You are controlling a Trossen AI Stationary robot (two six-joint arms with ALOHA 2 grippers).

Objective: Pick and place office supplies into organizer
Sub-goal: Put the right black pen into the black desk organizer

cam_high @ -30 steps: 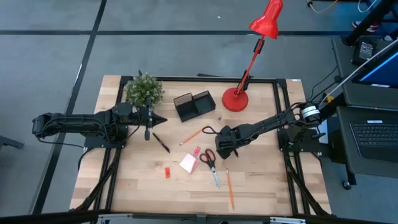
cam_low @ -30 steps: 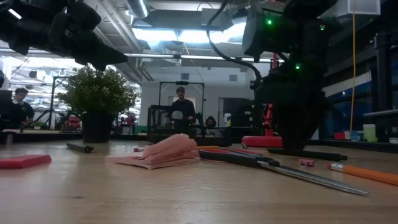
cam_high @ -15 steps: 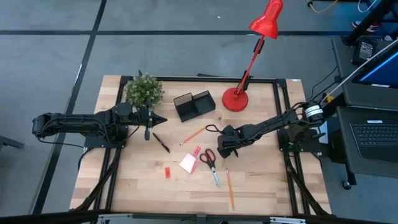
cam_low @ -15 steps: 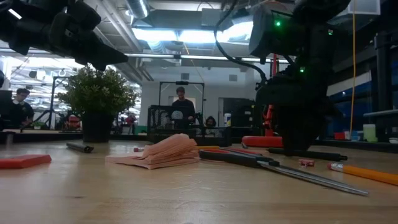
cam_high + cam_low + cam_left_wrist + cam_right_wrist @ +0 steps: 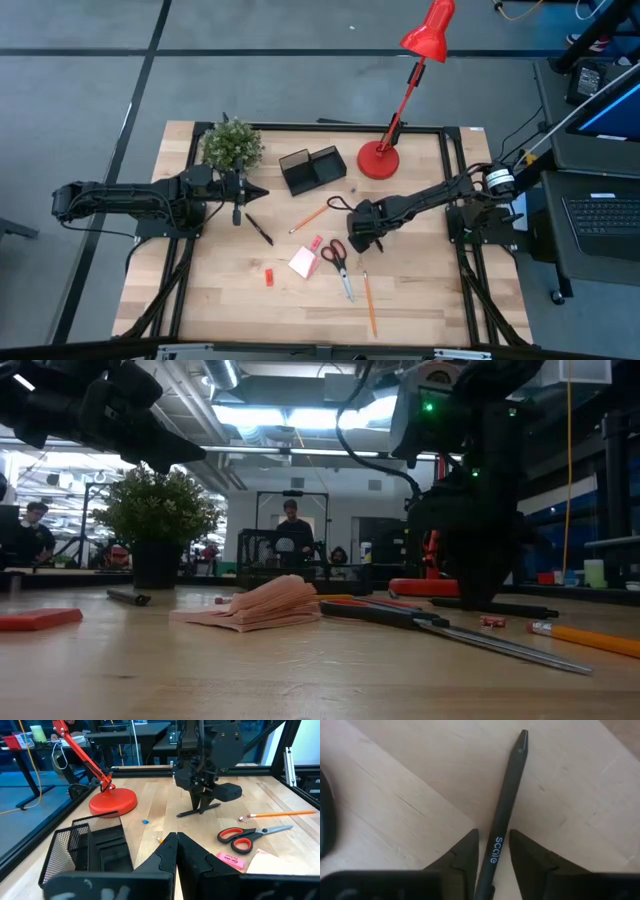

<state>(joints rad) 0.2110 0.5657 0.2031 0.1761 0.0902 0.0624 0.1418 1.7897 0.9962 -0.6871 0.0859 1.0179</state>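
Wooden planks make up the surface [image 5: 420,290], with a workshop room behind it. The right pincer [image 5: 492,851] stands low over the surface, its two fingers [image 5: 462,855] straddling a black pen [image 5: 506,795] and drawn in close on either side of the barrel; whether they already pinch it I cannot tell. The pen lies flat, which is likely why the pincer comes at it from straight above. The right arm [image 5: 430,198] reaches in from the right edge, wrist bent sharply down.

Outward from there lie red-handled scissors [image 5: 337,257], a pale note pad [image 5: 302,263], an orange pencil [image 5: 369,305] and another pencil [image 5: 307,217]. The organizer [image 5: 312,168] sits well apart toward the far edge, beside the red lamp [image 5: 378,160].

The left pincer [image 5: 256,192] is pressed together, hovering near the potted plant [image 5: 232,145], waiting.
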